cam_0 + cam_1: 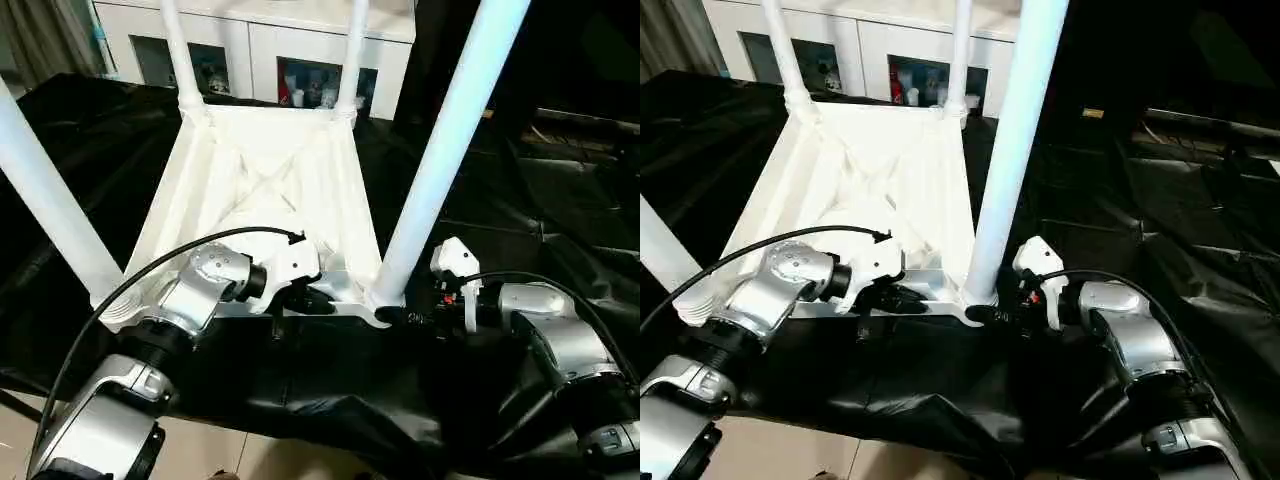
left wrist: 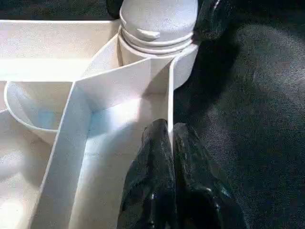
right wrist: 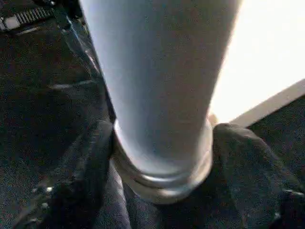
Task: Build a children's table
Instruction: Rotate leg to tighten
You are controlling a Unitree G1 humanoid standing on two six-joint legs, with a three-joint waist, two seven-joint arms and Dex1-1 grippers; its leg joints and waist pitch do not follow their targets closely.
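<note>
Left gripper (image 1: 300,297), head views: my fingers are pressed together on the near rim of the top (image 1: 262,190), which lies upside down, ribs upward, on the black-draped work table (image 1: 90,130). Four legs stand up from its corner sockets: near left leg (image 1: 45,200), near right leg (image 1: 445,140), far left leg (image 1: 180,50), far right leg (image 1: 352,55). My right gripper (image 1: 408,318) sits at the foot of the near right leg, beside its socket; a white cabinet (image 1: 250,40) stands beyond the work table

Left wrist view: my two black fingers (image 2: 157,162) are closed together, clamped on the thin upright rim wall of the top (image 2: 95,95), one inside it and one outside. Along that wall stands the base of the near right leg (image 2: 157,19), seated in its socket

Right wrist view: my fingers (image 3: 86,162) stand apart, one on each side of the base of the near right leg (image 3: 162,76), close against its collar; whether they press on it I cannot tell
</note>
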